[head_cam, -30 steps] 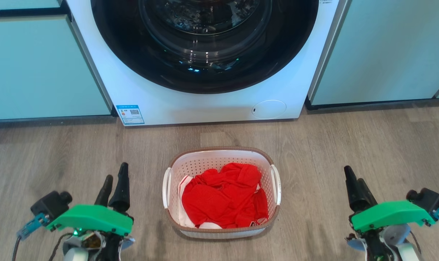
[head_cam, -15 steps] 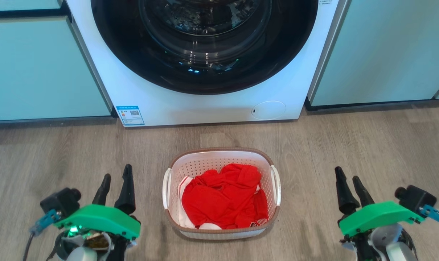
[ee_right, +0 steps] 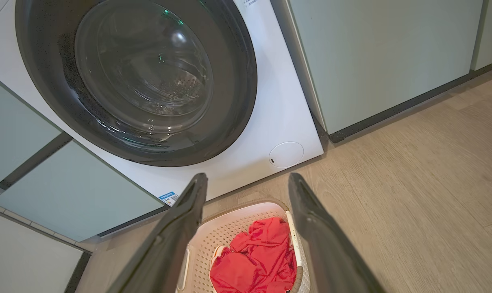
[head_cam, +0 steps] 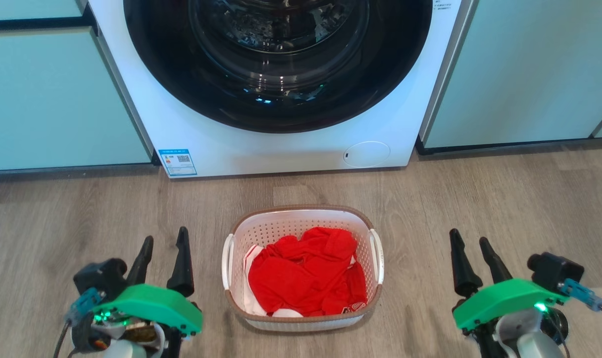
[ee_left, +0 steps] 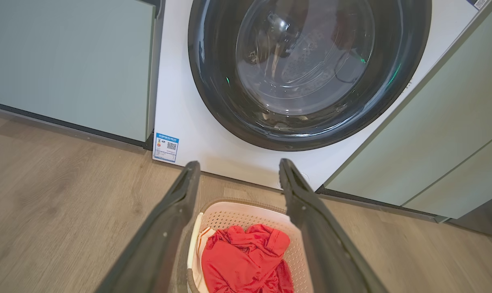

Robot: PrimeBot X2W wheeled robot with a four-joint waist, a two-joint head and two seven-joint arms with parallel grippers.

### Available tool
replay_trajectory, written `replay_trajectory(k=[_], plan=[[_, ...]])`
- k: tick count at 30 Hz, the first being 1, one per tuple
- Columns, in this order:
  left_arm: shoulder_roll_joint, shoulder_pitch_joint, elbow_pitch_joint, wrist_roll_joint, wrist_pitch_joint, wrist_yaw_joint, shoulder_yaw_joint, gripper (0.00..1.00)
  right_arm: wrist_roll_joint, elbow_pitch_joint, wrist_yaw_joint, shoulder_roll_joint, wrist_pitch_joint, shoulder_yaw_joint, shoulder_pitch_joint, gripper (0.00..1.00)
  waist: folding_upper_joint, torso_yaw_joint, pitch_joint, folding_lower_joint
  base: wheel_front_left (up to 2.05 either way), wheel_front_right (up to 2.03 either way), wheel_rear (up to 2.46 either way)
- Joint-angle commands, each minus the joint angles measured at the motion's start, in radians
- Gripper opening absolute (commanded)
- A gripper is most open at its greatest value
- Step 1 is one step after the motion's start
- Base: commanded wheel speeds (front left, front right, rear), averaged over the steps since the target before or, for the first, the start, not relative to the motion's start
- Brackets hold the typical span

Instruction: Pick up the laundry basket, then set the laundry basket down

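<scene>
Since neither hand has hold of anything, the listing starts with them.

- Left gripper (head_cam: 164, 237): fingers spread wide, empty, poised above the floor (head_cam: 505, 199).
- Right gripper (head_cam: 467, 237): the same, wide open and empty.
- Laundry basket (head_cam: 291, 224): stands on the floor between the two grippers and touches neither. It is just inward of the left gripper and further inward of the right.
- Left handle (head_cam: 227, 258) and right handle (head_cam: 378, 258): white, one facing each gripper, both untouched.
- Red garment (head_cam: 306, 273): crumpled inside the basket.
- Washing machine (head_cam: 281, 149): beyond the fingertips, past the basket.
- Pale green cabinets (head_cam: 57, 99): to either side of the machine.

Progress, as judged: nothing is done yet. The grippers look set for an approach. Closing in on the handles, gripping, lifting and setting down all remain.
</scene>
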Motion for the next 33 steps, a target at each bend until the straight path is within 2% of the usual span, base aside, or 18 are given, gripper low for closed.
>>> replay_trajectory(k=[1,14,33], plan=[[0.02,-0.026,-0.043,0.04,-0.017,0.01,0.02,1.0,-0.042,-0.033,0.005,-0.011,-0.019,0.024,-0.039,1.0,0.0,-0.001,-0.001,0.0,0.0,0.0,0.0],[0.019,-0.001,-0.052,0.187,-0.055,0.028,0.01,1.0,-0.194,-0.045,0.006,-0.012,-0.057,0.048,-0.036,1.0,0.0,-0.006,-0.004,0.0,0.0,0.0,0.0],[-0.004,0.025,-0.049,0.386,-0.108,0.013,0.039,1.0,-0.398,-0.063,0.007,-0.014,-0.11,0.079,-0.032,1.0,0.0,-0.011,-0.003,0.0,0.0,0.0,0.0]])
